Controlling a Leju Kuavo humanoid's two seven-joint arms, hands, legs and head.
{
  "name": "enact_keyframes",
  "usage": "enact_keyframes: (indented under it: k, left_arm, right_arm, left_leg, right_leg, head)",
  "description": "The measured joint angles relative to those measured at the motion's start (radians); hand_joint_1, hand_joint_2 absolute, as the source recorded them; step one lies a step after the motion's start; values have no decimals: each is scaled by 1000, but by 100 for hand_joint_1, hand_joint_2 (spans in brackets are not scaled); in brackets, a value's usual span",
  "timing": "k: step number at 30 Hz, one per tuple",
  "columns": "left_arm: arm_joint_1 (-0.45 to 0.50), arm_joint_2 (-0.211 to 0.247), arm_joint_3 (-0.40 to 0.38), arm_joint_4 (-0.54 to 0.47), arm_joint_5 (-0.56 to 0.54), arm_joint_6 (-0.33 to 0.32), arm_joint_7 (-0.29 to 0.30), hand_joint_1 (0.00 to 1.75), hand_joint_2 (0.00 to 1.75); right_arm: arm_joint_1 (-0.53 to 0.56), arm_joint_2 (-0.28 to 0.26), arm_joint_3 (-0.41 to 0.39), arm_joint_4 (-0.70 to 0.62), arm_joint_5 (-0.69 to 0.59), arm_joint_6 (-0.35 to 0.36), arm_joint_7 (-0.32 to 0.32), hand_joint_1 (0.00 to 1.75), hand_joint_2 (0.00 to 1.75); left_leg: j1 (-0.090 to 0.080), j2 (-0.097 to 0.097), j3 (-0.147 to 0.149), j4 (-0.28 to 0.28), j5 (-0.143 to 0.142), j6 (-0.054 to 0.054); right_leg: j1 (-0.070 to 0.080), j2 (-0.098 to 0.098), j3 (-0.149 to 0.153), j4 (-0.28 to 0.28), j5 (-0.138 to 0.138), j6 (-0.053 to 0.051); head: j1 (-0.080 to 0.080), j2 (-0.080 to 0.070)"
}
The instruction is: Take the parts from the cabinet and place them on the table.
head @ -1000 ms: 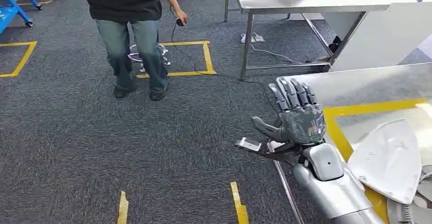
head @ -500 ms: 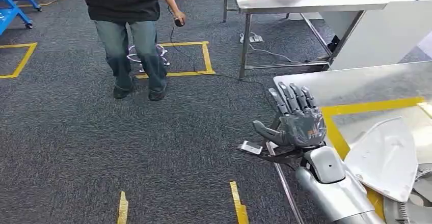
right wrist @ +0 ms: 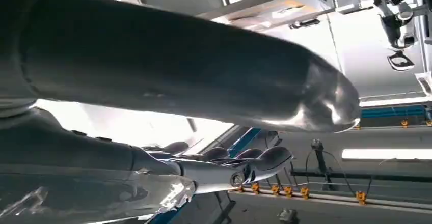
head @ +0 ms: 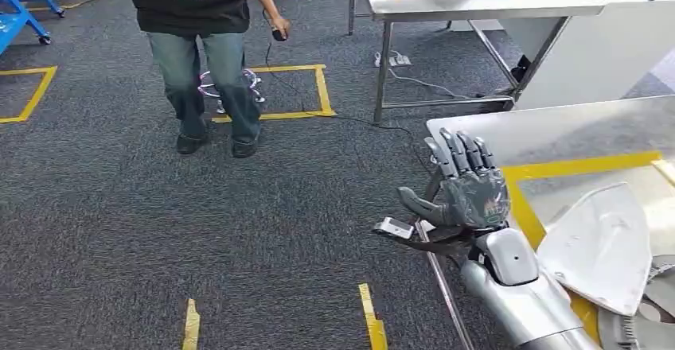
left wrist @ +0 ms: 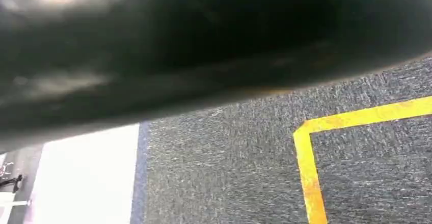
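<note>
A white curved shell part (head: 606, 246) lies on the steel table (head: 557, 127), inside a square of yellow tape. My right hand (head: 466, 187) hovers over the table's left edge, its back towards me, fingers spread and pointing forward, holding nothing. The part lies to the right of my forearm, apart from the hand. In the right wrist view the thick thumb and dark fingers (right wrist: 229, 163) stretch out with nothing between them.
A person (head: 199, 48) stands on the carpet ahead to the left, holding a small dark device on a cable. A second steel table (head: 477, 4) stands at the back. A blue cart (head: 16, 4) is far left. Yellow tape marks the floor.
The whole picture has shifted slightly. My right hand has sunk a little and stays open at the table's edge. The white part lies where it was.
</note>
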Motion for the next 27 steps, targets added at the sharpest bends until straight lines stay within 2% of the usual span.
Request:
enact_keyframes:
  k: [5,22,23,24,25,26,27]
  left_arm:
    - [0,0,0,0,-1,-4,1,0,0]
    - [0,0,0,0,-2,-4,1,0,0]
    - [0,1,0,0,-3,-4,1,0,0]
    - [0,1,0,0,-3,-5,2,0,0]
    - [0,-1,0,0,-3,-4,3,0,0]
    - [-1,0,0,0,-4,-5,3,0,0]
    - [-3,0,0,0,-4,-5,3,0,0]
  right_arm:
    - [-10,0,4,10,46,0,30,0,0]
    - [-13,-2,9,14,60,0,39,0,0]
    - [-14,-2,9,13,72,0,43,0,0]
    - [-15,-2,10,11,84,0,50,0,0]
    - [-15,-3,10,10,93,0,55,0,0]
    - [-17,-4,10,8,101,0,59,0,0]
    - [-16,-4,10,8,105,0,63,0,0]
  left_leg:
    - [0,0,0,0,0,0]
    - [-1,0,-2,1,-1,1]
    - [-5,-2,-2,0,-4,16]
    - [-2,-3,12,-25,5,24]
    - [5,-6,25,-47,18,23]
    - [7,-9,28,-52,23,30]
    - [8,-15,26,-51,23,29]
  right_leg:
    - [0,0,0,0,0,0]
    - [-1,0,1,-2,1,1]
    - [-5,-5,5,-13,8,14]
    - [-3,-7,14,-23,8,19]
    - [-4,18,5,-10,-1,18]
    - [-5,40,-17,32,-30,19]
    - [-7,49,-53,106,-66,20]
  head:
    - [0,0]
    - [0,0]
    - [-2,0]
    - [-2,0]
    - [2,0]
    - [6,0]
    - [7,0]
